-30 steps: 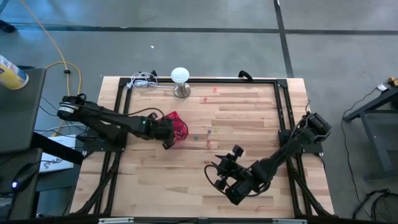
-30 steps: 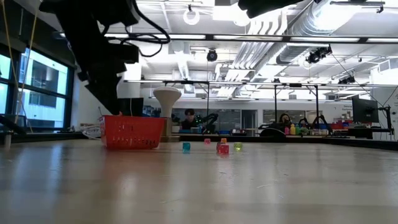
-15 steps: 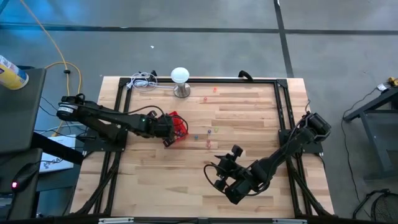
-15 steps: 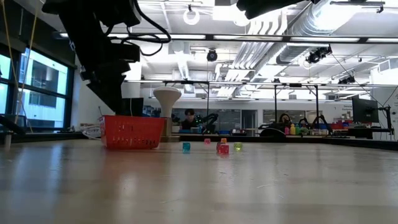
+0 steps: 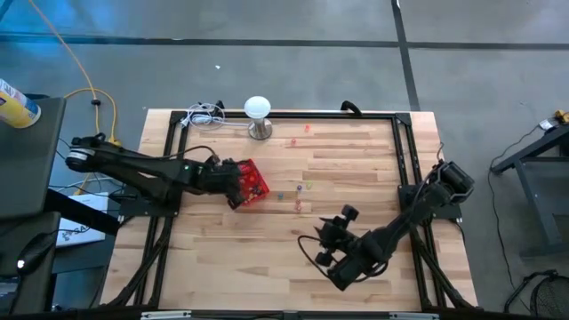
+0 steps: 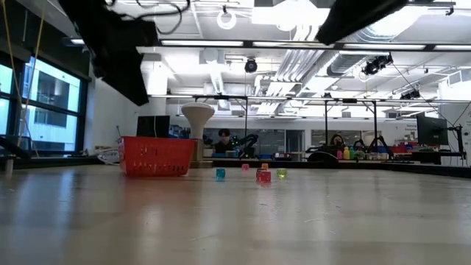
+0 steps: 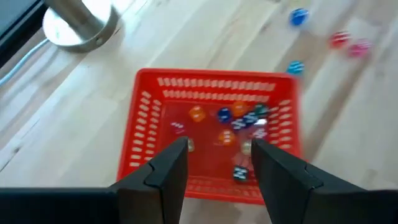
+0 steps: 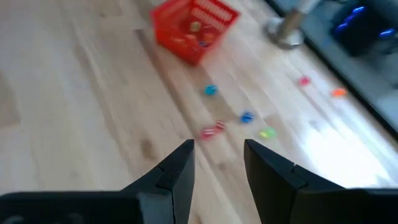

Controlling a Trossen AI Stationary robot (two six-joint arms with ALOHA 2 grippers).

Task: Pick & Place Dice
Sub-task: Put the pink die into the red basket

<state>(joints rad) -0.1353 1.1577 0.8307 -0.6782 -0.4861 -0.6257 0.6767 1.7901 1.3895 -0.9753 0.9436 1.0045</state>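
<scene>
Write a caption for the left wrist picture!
Open left gripper above red basket holding dice.

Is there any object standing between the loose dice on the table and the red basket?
Nothing visible does. The loose dice lie on bare wood to the right of the red basket, with only open table between them. The left gripper hovers open above the basket.

No readable txt, labels, brands or nrs in any view. Yellow can (image 5: 18, 103) at the high view's left edge prob has print on it, too small to make out. Dice (image 7: 239, 121) pips blurred.
</scene>
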